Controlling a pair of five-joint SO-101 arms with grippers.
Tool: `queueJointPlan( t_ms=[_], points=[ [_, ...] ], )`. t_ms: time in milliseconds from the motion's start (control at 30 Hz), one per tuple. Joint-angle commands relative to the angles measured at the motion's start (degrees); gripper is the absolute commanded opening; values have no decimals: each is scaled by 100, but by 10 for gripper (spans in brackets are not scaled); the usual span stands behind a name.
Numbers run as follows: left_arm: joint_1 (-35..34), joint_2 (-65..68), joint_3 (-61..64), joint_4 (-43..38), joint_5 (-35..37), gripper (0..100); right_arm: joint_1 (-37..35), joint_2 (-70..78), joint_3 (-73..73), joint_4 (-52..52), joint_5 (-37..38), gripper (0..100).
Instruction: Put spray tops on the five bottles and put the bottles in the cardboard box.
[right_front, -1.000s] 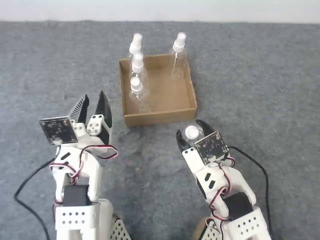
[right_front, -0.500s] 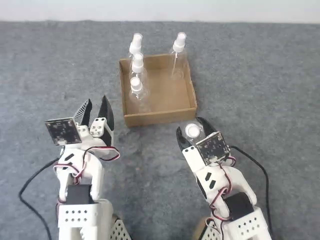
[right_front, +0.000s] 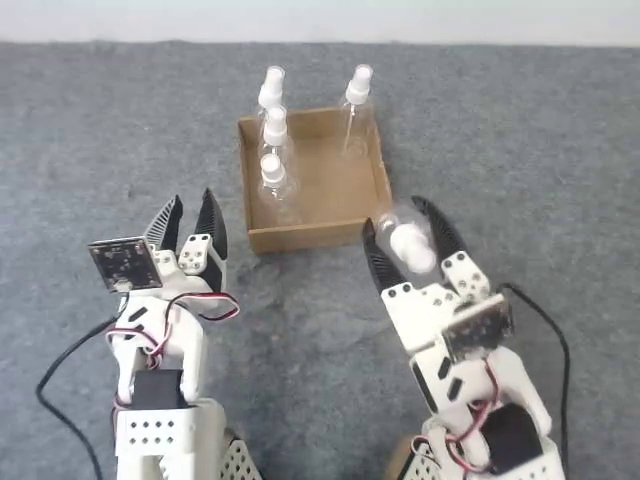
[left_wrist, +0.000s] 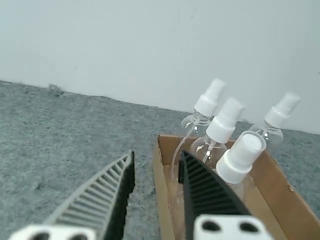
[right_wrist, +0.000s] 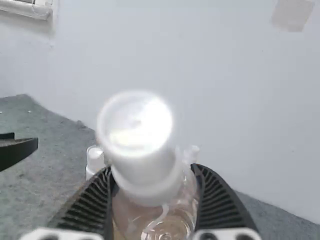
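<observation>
– At the near corner of the cardboard box (right_front: 320, 236), on the right arm's side: one bottle (right_front: 410, 240), clamped between the jaws of the right gripper (right_front: 397, 225), tilted, its top leaning away from the box.
– Ground and room?
– Grey felt-like mat (right_front: 540, 150) all over the table. Plain white wall (left_wrist: 150, 45) behind.
– The other arm?
– Left gripper (right_front: 190, 205) spread apart, empty, off the box's near left corner.
– Change in the last second?
– The right arm has gone up, lifting the bottle. The left arm sank a little.
– The bottle's look?
– Clear plastic, white spray top (right_wrist: 136, 125), round cap. Four like bottles (right_front: 273, 170) stand upright at the box, three along the left side, one at the far right corner.
</observation>
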Motion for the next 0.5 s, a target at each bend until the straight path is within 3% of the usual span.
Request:
queueJointPlan(
  t_ms=[0, 467],
  points=[
    [-26, -62, -66, -176, 26, 133, 48, 1200, -958, -620, 70, 48],
    [-396, -62, -48, -299, 35, 133, 84, 5349, -1802, -3301, 88, 49]
  ],
)
